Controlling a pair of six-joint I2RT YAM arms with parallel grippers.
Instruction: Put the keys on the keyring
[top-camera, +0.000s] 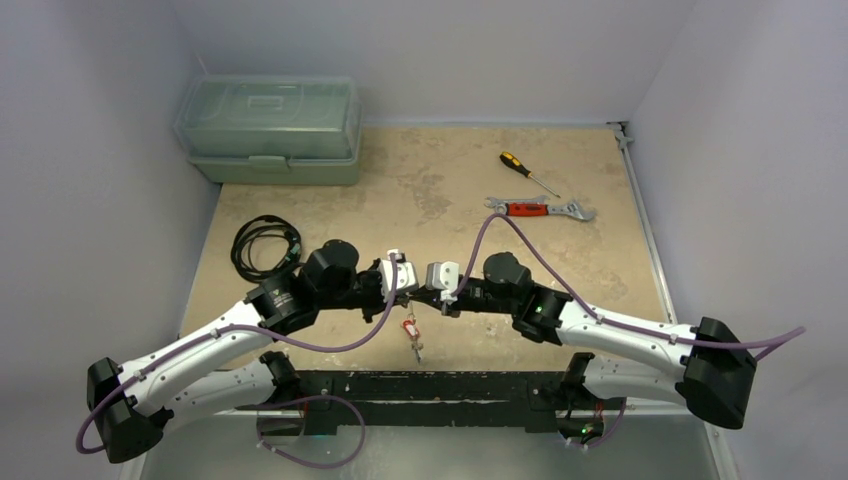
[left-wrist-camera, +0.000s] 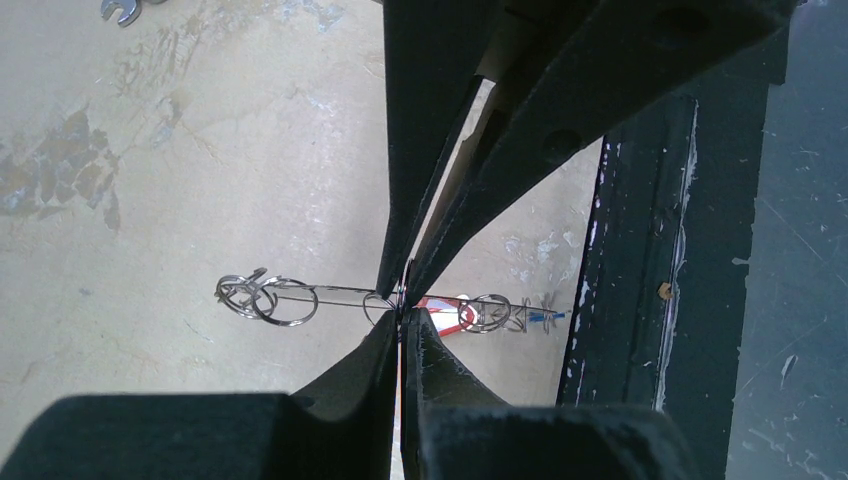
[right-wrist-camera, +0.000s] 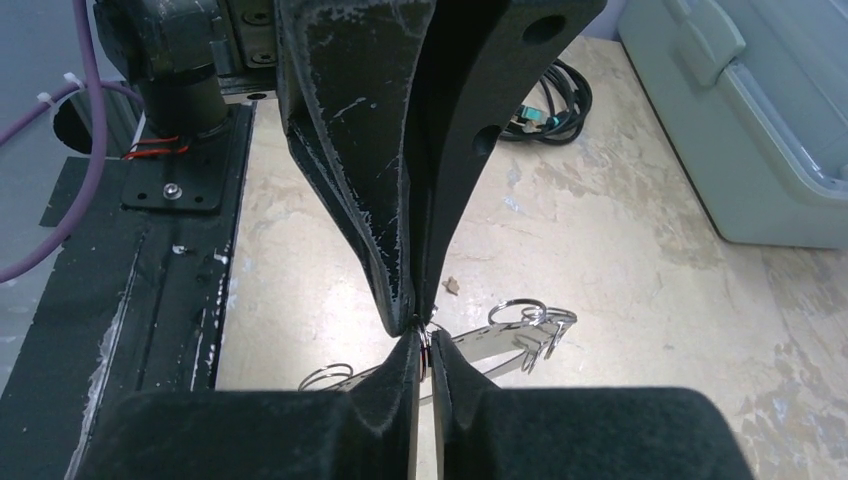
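My left gripper (top-camera: 401, 290) (left-wrist-camera: 403, 305) is shut on the keyring (left-wrist-camera: 330, 292), a thin silvery loop that I see edge-on above the table. Small split rings (left-wrist-camera: 268, 300) hang at one end of the loop. At the other end are keys with a red tag (left-wrist-camera: 447, 312) and a blue tag (left-wrist-camera: 541, 317). My right gripper (top-camera: 443, 298) (right-wrist-camera: 424, 340) meets the left one and pinches a thin ring edge (right-wrist-camera: 424, 348), seemingly a key's small split ring. In the right wrist view the keyring (right-wrist-camera: 490, 345) runs behind the fingers. A red-tagged key (top-camera: 410, 328) dangles below both grippers.
A green toolbox (top-camera: 270, 130) stands at the back left, with a coiled black cable (top-camera: 264, 246) in front of it. A yellow-handled screwdriver (top-camera: 527, 172) and a red-handled wrench (top-camera: 540, 209) lie at the back right. The black base plate (top-camera: 430, 390) runs along the near edge.
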